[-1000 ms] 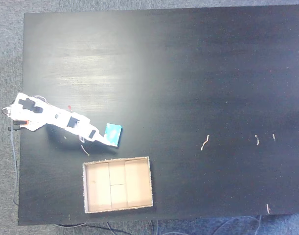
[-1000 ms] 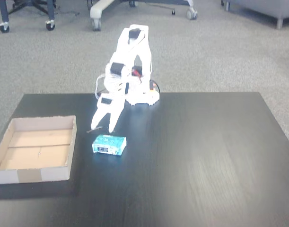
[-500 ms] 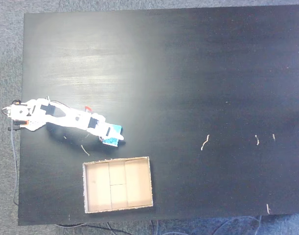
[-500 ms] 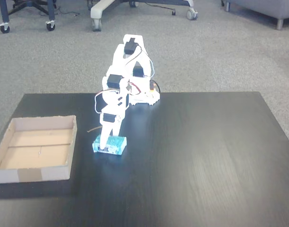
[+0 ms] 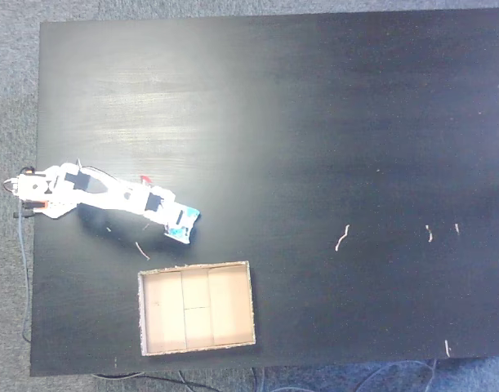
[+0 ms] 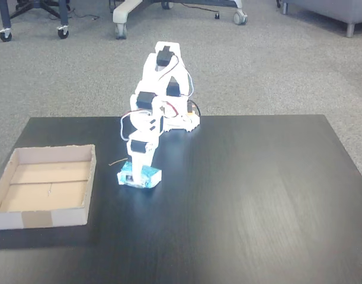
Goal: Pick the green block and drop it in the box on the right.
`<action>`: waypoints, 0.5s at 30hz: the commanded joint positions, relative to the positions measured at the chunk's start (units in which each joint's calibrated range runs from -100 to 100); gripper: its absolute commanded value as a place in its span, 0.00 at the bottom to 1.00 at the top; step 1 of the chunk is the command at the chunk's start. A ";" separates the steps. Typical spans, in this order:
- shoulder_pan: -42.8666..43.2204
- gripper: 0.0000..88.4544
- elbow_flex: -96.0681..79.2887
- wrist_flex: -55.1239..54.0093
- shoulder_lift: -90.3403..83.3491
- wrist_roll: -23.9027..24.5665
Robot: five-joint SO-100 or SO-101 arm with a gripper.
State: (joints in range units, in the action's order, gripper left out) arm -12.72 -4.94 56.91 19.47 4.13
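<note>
- Green block's setting first: black table, wide and dark, grey carpet around it; a few pale scraps lie well away from the work.
- White arm stands at one table edge, folded forward and down over the block.
- Box, shallow tan cardboard tray, sits near the arm, apart from the block; left of it in the front fixed view.
- Gripper is down on the block, fingers either side; clamped on it.
- Green block, teal, rests on the table under the gripper.
</note>
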 commanded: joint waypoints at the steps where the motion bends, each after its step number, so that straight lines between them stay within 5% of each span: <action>1: -1.22 0.16 -14.19 -8.43 -18.03 2.74; 5: -6.05 0.21 -21.99 -11.32 -40.89 1.42; 8: -13.18 0.20 -14.92 -10.17 -42.84 -1.17; 15: -23.90 0.20 43.11 2.96 4.16 -1.32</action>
State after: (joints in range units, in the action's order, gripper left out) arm -33.46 10.19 57.07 4.59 2.76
